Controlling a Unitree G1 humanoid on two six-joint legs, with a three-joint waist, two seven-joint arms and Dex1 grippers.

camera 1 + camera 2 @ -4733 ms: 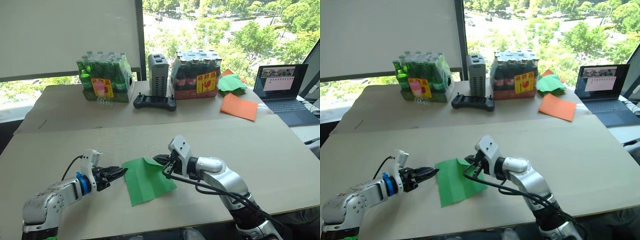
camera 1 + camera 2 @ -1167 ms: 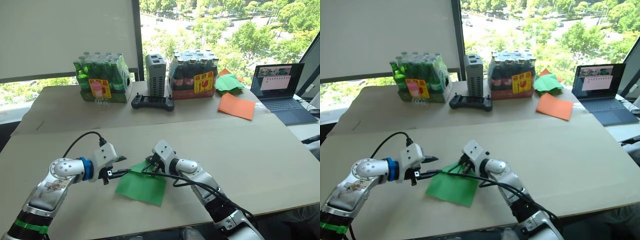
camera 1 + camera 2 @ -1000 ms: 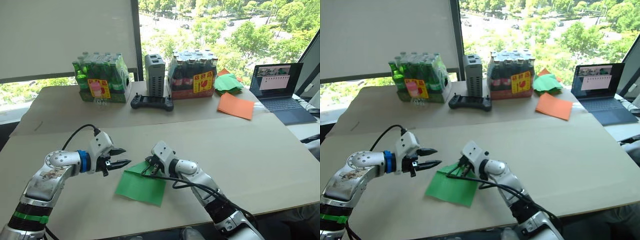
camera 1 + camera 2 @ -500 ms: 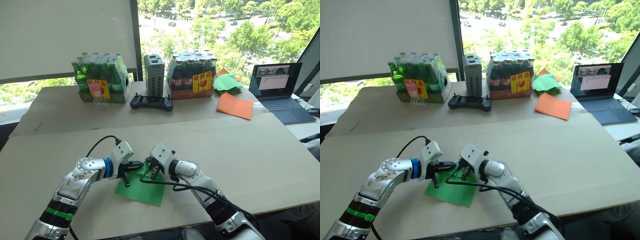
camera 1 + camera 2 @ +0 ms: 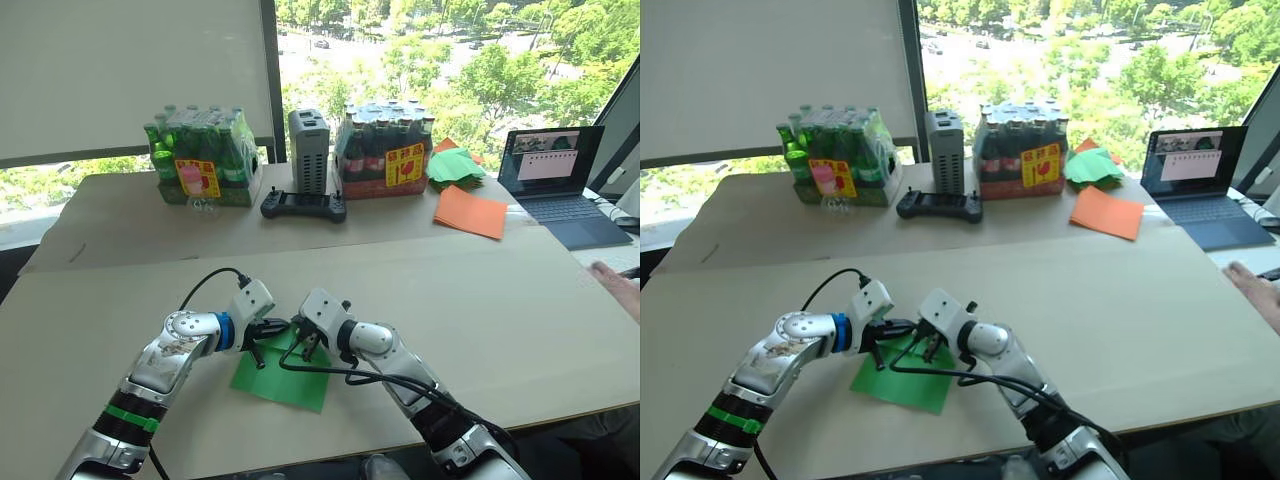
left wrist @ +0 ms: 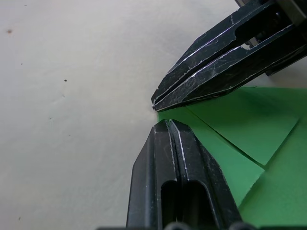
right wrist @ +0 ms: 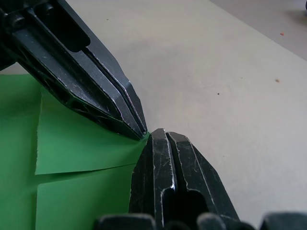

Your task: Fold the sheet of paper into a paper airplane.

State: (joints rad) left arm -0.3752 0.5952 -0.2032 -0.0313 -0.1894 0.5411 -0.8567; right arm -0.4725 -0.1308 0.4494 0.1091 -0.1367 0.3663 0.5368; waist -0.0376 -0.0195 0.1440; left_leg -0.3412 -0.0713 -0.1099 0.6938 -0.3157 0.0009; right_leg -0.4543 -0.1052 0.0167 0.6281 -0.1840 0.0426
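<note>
Centrally, the sheet of paper (image 5: 283, 372), bright green with folded flaps, is laid flat near the counter's (image 5: 480, 290) front edge. Left gripper (image 6: 165, 125) and right gripper (image 7: 159, 134) are both clenched, tips met at the sheet's far corner. Two shrink-wrapped bottle packs are listed at the back: green bottles (image 5: 203, 157) and dark bottles (image 5: 390, 149), each bearing a yellow-red label, its writing unreadable.

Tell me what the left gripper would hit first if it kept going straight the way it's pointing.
Most likely the right gripper: its shut tips sit almost directly ahead of the left gripper, just above the corner of the sheet of paper. Depth is hard to judge.
</note>
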